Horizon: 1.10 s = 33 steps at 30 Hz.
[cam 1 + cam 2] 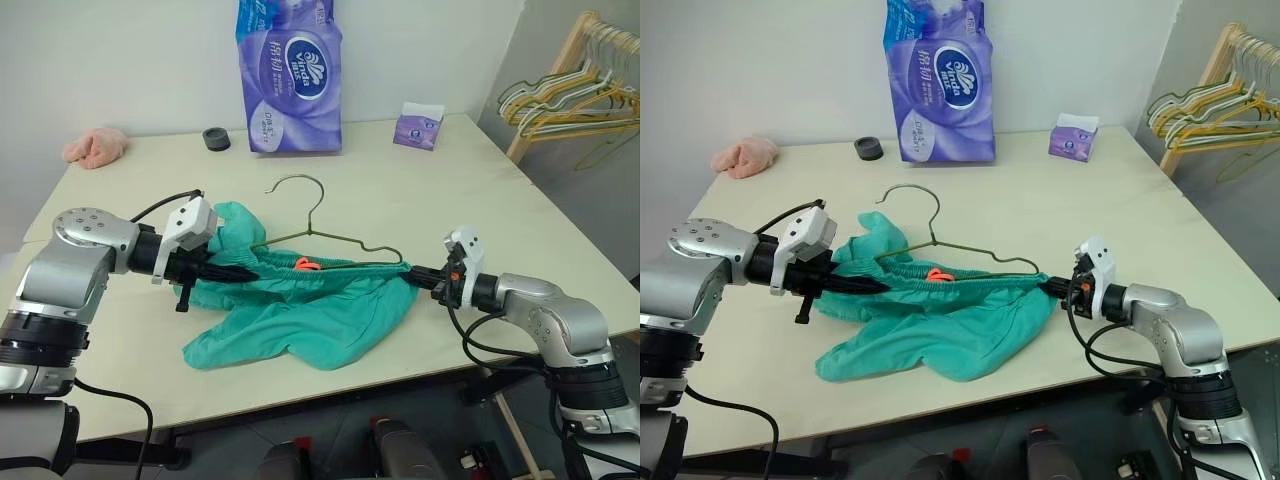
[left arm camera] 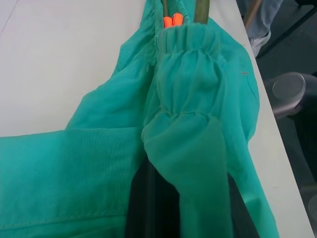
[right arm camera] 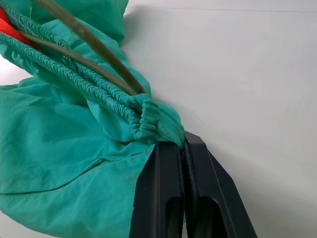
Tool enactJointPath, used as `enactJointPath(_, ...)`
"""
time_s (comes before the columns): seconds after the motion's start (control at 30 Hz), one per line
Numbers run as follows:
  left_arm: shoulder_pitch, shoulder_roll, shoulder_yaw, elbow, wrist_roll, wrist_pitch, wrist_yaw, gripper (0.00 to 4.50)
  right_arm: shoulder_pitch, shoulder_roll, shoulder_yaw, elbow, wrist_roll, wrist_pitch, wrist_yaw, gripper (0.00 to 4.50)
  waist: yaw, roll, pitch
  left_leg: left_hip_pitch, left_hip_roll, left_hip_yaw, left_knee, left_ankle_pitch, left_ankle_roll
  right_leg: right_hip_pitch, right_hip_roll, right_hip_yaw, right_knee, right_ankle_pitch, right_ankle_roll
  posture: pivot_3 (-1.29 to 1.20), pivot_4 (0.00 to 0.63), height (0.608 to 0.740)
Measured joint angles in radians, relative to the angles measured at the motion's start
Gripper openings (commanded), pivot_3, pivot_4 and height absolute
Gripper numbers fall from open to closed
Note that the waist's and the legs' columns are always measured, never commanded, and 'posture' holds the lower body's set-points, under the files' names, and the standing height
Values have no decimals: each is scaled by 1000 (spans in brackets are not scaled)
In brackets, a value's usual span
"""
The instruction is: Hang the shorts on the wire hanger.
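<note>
The teal-green shorts (image 1: 300, 310) hang stretched between my two grippers just above the table, legs drooping onto the tabletop. My left gripper (image 1: 245, 272) is shut on the left end of the gathered waistband (image 2: 188, 99). At the other end, my right gripper (image 1: 418, 270) is shut on the waistband (image 3: 143, 116); its black fingers (image 3: 163, 198) pinch the cloth. The olive wire hanger (image 1: 312, 228) lies with its hook toward the far side, its arms running into the waist opening (image 3: 89, 39). An orange tag (image 1: 306, 264) shows inside the waist.
At the back of the beige table (image 1: 480, 190) lie a pink cloth (image 1: 95, 146), a black roll (image 1: 216, 138), a purple tissue pack (image 1: 290, 75) and a small tissue box (image 1: 419, 126). A wooden rack with several hangers (image 1: 575, 95) stands off the table's right side.
</note>
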Motion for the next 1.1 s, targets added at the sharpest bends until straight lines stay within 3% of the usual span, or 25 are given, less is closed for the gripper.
enactJointPath(0.2,-8,-16,14,-26,-63,90,17,0,0,-5,-1,8,-1,-10,-14,34,-2,0,0,0,0,0,0,0,0,0,0,0,-1,0,0,-144,71,740)
enactJointPath(0.5,50,18,14,-94,-75,87,-14,0,-5,-7,13,35,-1,-14,-19,34,-1,0,0,0,0,0,0,0,0,0,0,0,-1,0,0,-135,66,740)
enactJointPath(0.97,55,20,-3,-22,26,-57,-7,0,-14,-11,21,24,-1,-14,-14,34,2,0,0,0,0,0,0,0,0,0,0,0,-1,0,0,-143,70,740)
enactJointPath(1.1,61,68,-24,20,101,-100,-7,0,-3,-64,12,13,-12,-7,-22,34,2,0,0,0,0,0,0,0,0,0,0,0,-1,0,0,-148,72,740)
